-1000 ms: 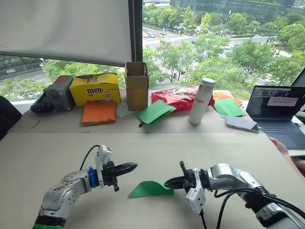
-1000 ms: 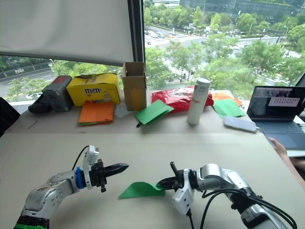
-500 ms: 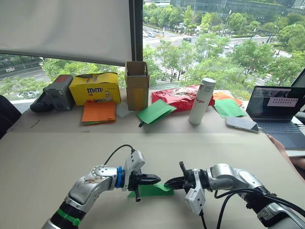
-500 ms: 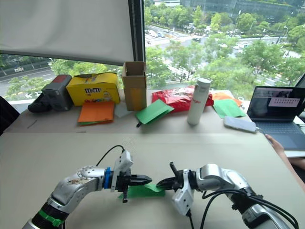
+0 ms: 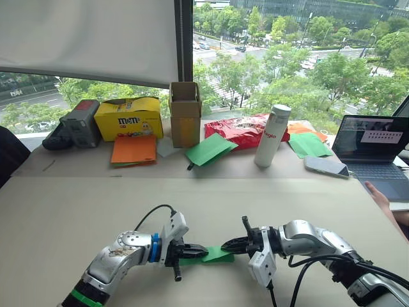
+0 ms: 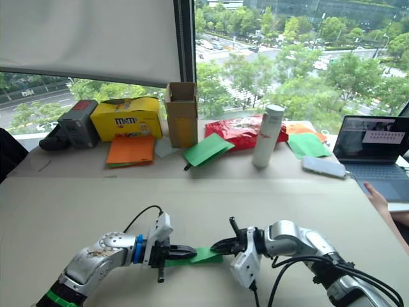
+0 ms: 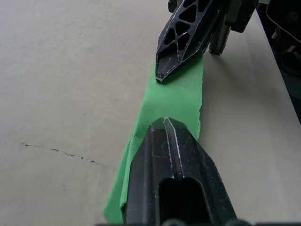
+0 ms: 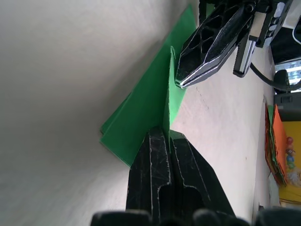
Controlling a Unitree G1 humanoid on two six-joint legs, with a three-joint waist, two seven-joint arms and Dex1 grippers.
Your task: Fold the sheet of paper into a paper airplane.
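The sheet of paper [image 5: 216, 255] lies as a narrow, folded green strip on the beige table between my two grippers. My left gripper [image 5: 203, 252] is shut, and its tips rest on top of the strip's left part [image 7: 181, 101]. From the other side, my right gripper [image 5: 225, 245] is shut on the paper's right end. A thin upright flap [image 8: 166, 94] runs into its tips. The two grippers point at each other, a short gap apart, with my left gripper [image 8: 178, 84] touching that raised flap.
Along the window ledge side stand orange paper sheets [image 5: 133, 151], loose green sheets [image 5: 208, 148], a cardboard box [image 5: 185, 115], a yellow box [image 5: 128, 118], a red bag [image 5: 239, 130] and a white bottle [image 5: 271, 135]. A phone [image 5: 326, 166], a laptop [image 5: 377, 150] and a person's hand [image 5: 383, 199] are at the right.
My left gripper moved right from beside the paper onto it. The curved, bulging sheet now lies pressed into a flatter, narrower strip. The right gripper kept its hold in place.
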